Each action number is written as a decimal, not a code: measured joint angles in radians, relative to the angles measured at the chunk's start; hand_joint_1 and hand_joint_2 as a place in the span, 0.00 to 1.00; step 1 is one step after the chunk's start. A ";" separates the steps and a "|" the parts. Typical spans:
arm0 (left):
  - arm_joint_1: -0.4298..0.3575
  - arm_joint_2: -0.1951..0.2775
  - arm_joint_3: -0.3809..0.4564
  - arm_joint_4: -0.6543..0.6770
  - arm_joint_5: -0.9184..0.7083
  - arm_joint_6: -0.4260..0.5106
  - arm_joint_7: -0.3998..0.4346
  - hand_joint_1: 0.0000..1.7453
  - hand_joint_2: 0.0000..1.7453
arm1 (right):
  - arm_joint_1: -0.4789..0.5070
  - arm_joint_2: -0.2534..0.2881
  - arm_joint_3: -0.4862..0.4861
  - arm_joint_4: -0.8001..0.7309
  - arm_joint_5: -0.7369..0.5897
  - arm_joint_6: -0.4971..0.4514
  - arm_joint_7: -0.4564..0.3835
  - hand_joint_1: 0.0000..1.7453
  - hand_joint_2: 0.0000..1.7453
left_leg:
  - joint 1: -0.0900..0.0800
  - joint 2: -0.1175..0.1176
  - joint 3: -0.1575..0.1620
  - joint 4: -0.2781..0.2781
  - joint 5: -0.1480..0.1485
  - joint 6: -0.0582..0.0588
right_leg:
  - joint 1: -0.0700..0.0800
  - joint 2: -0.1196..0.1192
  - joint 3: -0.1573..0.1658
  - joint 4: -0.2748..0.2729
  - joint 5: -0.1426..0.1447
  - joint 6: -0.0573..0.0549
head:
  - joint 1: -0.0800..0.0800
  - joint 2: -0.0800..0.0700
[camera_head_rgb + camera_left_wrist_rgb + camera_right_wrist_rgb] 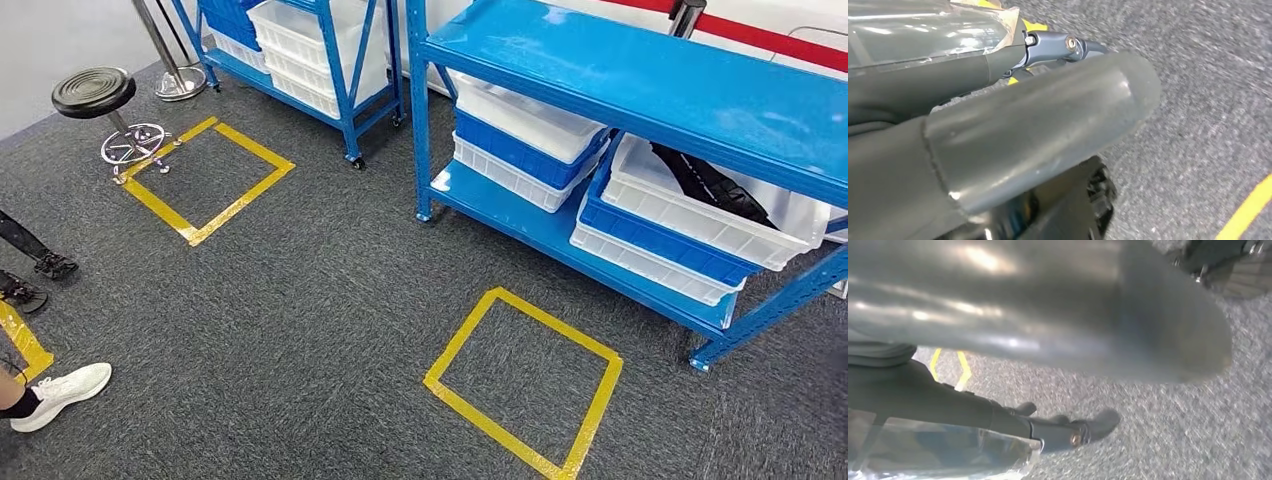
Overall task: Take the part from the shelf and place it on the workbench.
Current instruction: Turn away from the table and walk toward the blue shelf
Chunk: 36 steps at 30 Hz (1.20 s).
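A black part [712, 185] lies in a white bin [700, 225] on the lower level of the blue shelf [650, 85] at the right of the head view. That bin sits on a stack of blue and white bins. In the left wrist view my left hand [1038, 125] hangs over grey carpet, its thick thumb and a dark finger [1068, 47] stretched out with nothing between them. My right hand [1048, 330] hangs the same way over the carpet, its dark fingers [1083, 432] apart from the thumb and holding nothing.
A yellow tape square [525, 380] marks the carpet in front of the shelf; another [210, 180] lies farther left. A second blue shelf [320, 50] with white bins stands behind, near a black stool [95, 95]. A person's feet [55, 390] are at the left edge.
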 joint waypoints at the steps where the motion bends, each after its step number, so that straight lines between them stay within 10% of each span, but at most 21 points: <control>1: -0.002 0.000 0.000 0.000 0.000 0.000 0.000 0.00 0.00 | 0.000 0.000 0.000 0.000 0.001 0.000 0.000 0.00 0.00 | 0.004 -0.023 -0.006 0.019 -0.018 -0.003 | -0.001 0.011 0.000 0.000 0.001 -0.007 | -0.001 0.000; 4: 0.001 0.000 0.000 0.000 -0.004 0.000 0.002 0.00 0.00 | -0.002 0.002 0.000 0.000 0.002 0.000 0.002 0.00 0.00 | 0.003 -0.100 -0.083 0.188 -0.119 0.000 | 0.006 0.042 -0.004 0.000 0.006 -0.026 | -0.005 0.000; 6: 0.003 0.000 0.000 0.000 -0.007 0.000 0.004 0.00 0.00 | -0.001 0.003 0.000 0.000 0.002 0.000 0.002 0.00 0.00 | -0.001 -0.110 -0.138 0.287 -0.148 0.009 | 0.015 0.069 -0.007 0.000 0.009 -0.033 | -0.006 0.000; 11: 0.000 0.002 -0.001 0.000 -0.014 -0.003 0.008 0.00 0.00 | 0.000 0.006 -0.004 0.000 0.001 0.000 0.003 0.00 0.00 | -0.019 -0.168 -0.045 0.065 -0.010 0.058 | 0.029 0.137 -0.009 0.000 0.017 -0.035 | -0.005 0.000; 14: -0.004 0.003 -0.006 0.000 -0.014 -0.003 0.012 0.00 0.00 | 0.001 0.009 -0.006 0.000 0.002 -0.001 0.005 0.00 0.00 | -0.030 -0.167 -0.030 0.025 0.003 0.066 | 0.031 0.165 -0.020 -0.003 0.026 -0.020 | -0.006 0.000; 17: -0.006 -0.001 -0.012 0.000 -0.011 -0.001 0.014 0.00 0.00 | 0.002 0.008 -0.009 0.000 0.005 -0.001 0.007 0.00 0.00 | -0.026 -0.130 -0.022 -0.006 0.027 0.071 | 0.036 0.120 -0.053 0.039 0.003 -0.014 | -0.003 0.000; 19: -0.003 -0.001 -0.013 0.000 -0.009 0.002 0.014 0.00 0.00 | -0.001 0.007 -0.010 0.000 0.012 -0.001 0.005 0.00 0.00 | -0.027 -0.106 -0.022 -0.016 0.034 0.075 | 0.033 0.066 -0.105 0.153 -0.059 -0.021 | 0.001 0.000; 22: -0.001 0.000 -0.013 0.000 -0.006 0.003 0.013 0.00 0.00 | 0.001 0.006 -0.011 0.000 0.026 -0.002 0.001 0.00 0.00 | -0.028 -0.077 -0.027 -0.015 0.035 0.073 | 0.020 0.046 -0.142 0.263 -0.103 -0.005 | 0.002 0.000; 25: -0.001 -0.002 -0.013 0.000 -0.005 0.003 0.012 0.00 0.00 | 0.002 0.003 -0.011 0.000 0.034 -0.003 0.001 0.00 0.00 | -0.026 -0.065 -0.027 -0.008 0.032 0.061 | 0.006 0.029 -0.025 0.086 -0.047 0.026 | 0.003 0.000; 27: -0.002 -0.002 -0.013 0.000 -0.005 0.003 0.011 0.00 0.00 | 0.000 0.003 -0.011 0.000 0.039 -0.003 0.001 0.00 0.00 | -0.030 -0.063 -0.027 0.001 0.024 0.050 | 0.003 0.020 0.032 -0.006 -0.022 0.021 | 0.002 0.000; 36: -0.001 -0.001 -0.013 0.000 -0.005 0.005 0.008 0.00 0.00 | -0.001 0.003 -0.011 0.000 0.051 -0.004 0.001 0.00 0.00 | -0.022 -0.065 -0.026 -0.002 0.029 0.049 | 0.015 0.021 0.036 -0.014 -0.015 -0.004 | -0.004 0.000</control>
